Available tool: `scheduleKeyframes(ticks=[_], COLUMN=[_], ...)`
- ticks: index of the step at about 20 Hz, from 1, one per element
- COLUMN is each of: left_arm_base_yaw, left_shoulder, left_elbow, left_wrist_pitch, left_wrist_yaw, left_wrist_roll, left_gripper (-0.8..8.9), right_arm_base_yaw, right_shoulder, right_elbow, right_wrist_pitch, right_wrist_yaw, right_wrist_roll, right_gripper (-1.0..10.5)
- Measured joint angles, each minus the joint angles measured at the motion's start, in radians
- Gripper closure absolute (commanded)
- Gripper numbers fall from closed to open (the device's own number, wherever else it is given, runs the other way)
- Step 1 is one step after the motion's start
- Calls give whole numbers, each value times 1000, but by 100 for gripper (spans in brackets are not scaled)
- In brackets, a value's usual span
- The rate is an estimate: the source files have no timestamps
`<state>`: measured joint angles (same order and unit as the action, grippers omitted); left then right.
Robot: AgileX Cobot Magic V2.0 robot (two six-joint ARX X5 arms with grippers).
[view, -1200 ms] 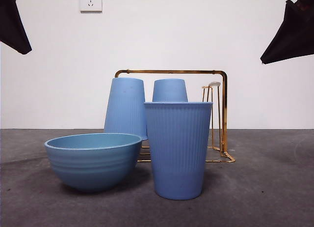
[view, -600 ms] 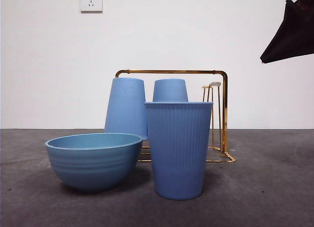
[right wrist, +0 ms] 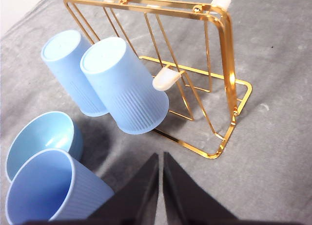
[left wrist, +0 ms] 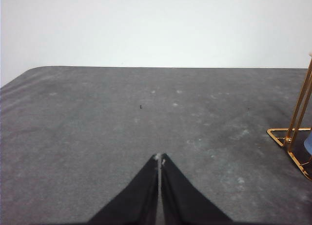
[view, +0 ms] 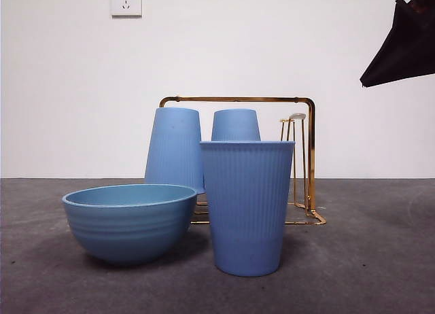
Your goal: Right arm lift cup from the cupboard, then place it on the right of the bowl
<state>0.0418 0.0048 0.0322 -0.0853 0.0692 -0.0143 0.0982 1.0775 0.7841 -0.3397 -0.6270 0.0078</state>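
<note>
My right tool [right wrist: 160,157] hangs clenched and empty above the bench, since the cup [view: 247,206] already stands upright beside the bowl [view: 129,221].

Cup [view: 247,208] upright on grey surface [view: 367,273], just right of bowl [view: 129,221]; touching or not, unclear. Behind them, gold cupboard [view: 310,158] holds two inverted blue tumblers [view: 175,149]. Dark arm tip [view: 402,45] at top right corner. Wall socket [view: 126,1] above.
</note>
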Motion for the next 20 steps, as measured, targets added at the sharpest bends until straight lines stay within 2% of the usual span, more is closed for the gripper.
scheduleKeyframes(ticks=[5, 8, 11, 14, 16, 20], left_arm_base_yaw=[0, 0, 0, 0, 0, 0], left_shoulder=[0, 0, 0, 0, 0, 0], left_elbow=[0, 0, 0, 0, 0, 0], left_wrist_pitch=[1, 0, 0, 0, 0, 0], left_wrist_yaw=[0, 0, 0, 0, 0, 0], left_wrist_roll=[-5, -5, -5, -5, -5, -5], left_gripper=[806, 806, 806, 806, 806, 806], right_arm_base_yaw=[3, 8, 40, 36, 14, -13], right_shoulder=[-2, -88, -298, -597, -789, -1003], right_elbow=[0, -23, -217, -489, -619, -741], right_wrist_pitch=[3, 34, 202, 376, 378, 336], right_wrist_yaw=[19, 147, 350, 545, 649, 680], right_wrist_roll=[-2, -80, -199, -233, -235, -224], right_gripper=[931, 931, 931, 931, 931, 931])
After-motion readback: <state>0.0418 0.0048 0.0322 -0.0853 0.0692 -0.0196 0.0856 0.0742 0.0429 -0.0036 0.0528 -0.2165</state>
